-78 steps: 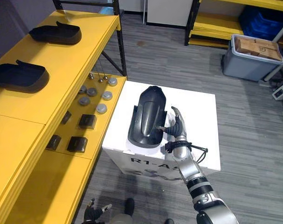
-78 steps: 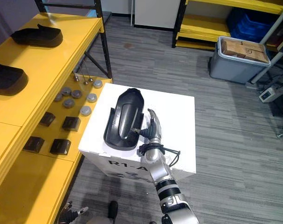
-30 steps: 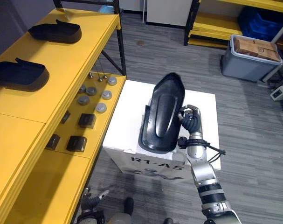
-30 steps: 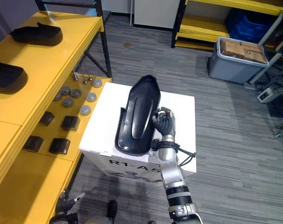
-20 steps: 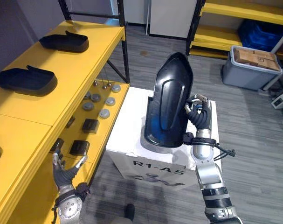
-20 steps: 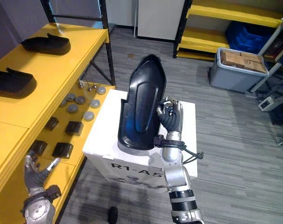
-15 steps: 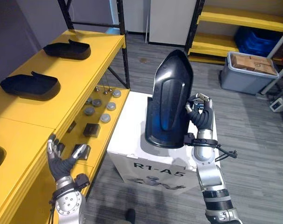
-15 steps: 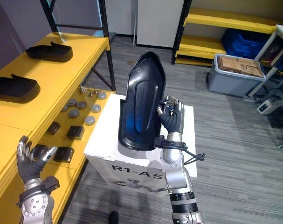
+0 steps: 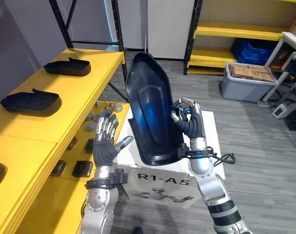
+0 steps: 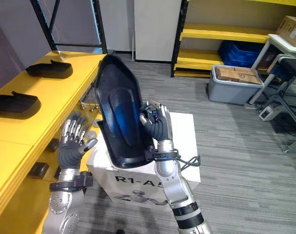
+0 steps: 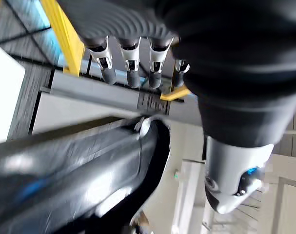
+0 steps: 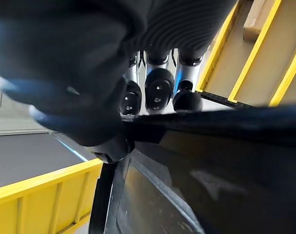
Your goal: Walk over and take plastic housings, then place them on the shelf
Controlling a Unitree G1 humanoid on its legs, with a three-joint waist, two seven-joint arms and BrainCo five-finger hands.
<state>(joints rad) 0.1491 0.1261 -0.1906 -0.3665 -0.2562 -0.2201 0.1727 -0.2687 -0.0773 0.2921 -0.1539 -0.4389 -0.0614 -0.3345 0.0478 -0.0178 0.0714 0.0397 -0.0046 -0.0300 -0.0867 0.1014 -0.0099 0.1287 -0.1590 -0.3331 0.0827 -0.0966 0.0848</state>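
Overhead, right hand [image 9: 190, 125] around housing [image 9: 148, 105].

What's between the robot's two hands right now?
The black plastic housing, gripped by the right hand, left hand open beside it; left eye view.

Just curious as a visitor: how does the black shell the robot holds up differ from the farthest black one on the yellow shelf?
The held housing stands nearly upright in the air; the far shelf housing lies flat on the yellow shelf. The right hand curls round the held housing's edge; nothing touches the far shelf housing. Both are black, elongated shells.
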